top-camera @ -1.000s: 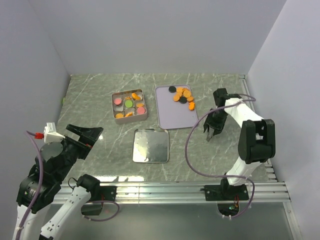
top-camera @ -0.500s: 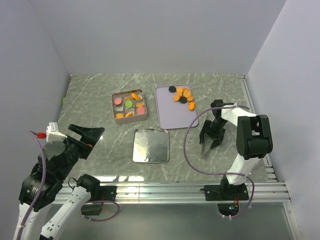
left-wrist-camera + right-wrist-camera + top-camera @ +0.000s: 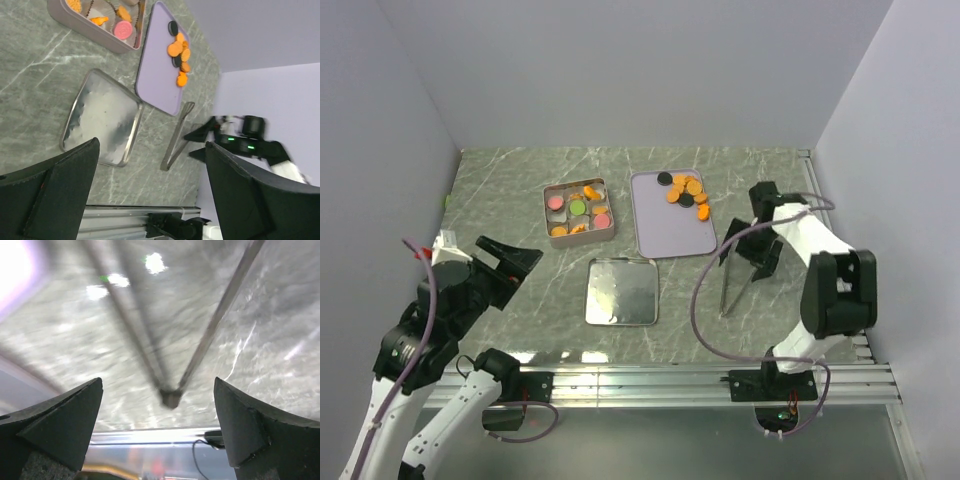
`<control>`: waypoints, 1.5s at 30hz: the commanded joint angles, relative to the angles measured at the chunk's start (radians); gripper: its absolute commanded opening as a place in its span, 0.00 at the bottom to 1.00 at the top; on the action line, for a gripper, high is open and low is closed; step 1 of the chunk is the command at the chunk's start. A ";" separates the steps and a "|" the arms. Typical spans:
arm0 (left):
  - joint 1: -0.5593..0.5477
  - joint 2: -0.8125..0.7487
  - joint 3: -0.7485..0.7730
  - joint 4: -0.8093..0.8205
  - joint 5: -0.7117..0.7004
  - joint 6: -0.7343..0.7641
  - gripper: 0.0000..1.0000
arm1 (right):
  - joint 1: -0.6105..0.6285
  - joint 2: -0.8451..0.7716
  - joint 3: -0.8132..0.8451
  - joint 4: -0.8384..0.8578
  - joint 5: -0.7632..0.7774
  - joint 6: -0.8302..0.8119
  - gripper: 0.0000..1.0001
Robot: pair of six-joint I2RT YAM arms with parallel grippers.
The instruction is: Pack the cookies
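We take this for a robotics lab cell — plain pale walls [image 3: 620,70] box in a marble-patterned tabletop [image 3: 520,190] from nine round to three o'clock, and an aluminium rail [image 3: 650,380] (arm bases [image 3: 782,384] bolted on) runs at six.

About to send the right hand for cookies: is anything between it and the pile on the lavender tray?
Nothing visible does. The right hand is right of the tray, the cookies at the tray's far right corner. The tongs lie on the table below the hand, out of that line.
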 commanded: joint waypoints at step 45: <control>-0.401 1.124 0.178 0.305 0.056 0.277 0.80 | 0.317 -0.921 0.071 0.197 0.135 0.208 0.94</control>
